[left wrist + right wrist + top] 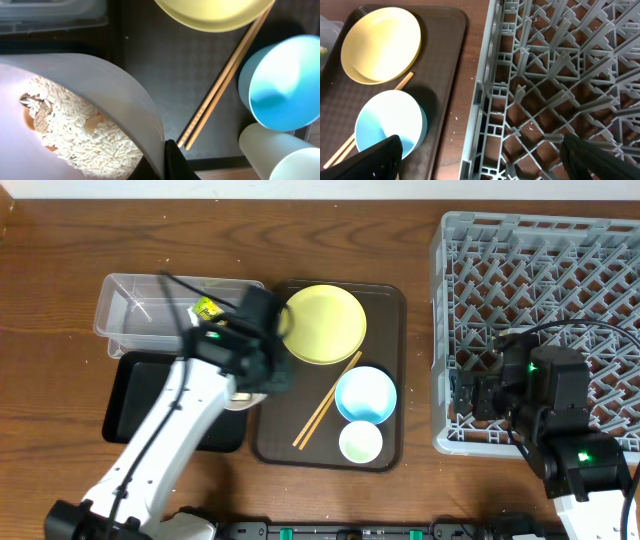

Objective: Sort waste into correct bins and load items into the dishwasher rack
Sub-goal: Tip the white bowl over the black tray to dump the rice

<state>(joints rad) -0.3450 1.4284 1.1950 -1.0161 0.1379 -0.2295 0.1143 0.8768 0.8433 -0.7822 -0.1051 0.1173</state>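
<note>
White round bowl (115,95) of rice-like crumbs (75,125), rim pinched in my left gripper (162,162), probably for tipping into the glossy black tray (135,385); right gripper (485,160) spread

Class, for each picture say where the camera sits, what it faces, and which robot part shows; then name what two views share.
Overhead: above the table, looking straight down at grey lattice rack and dark brown tray; both arms show.
Left wrist: on the left arm, facing the white rice-filled bowl; left gripper clamps its rim.
Right wrist: on the right arm, above the rack's edge; open right gripper shows.
Shared: all three show the round yellow plate.
</note>
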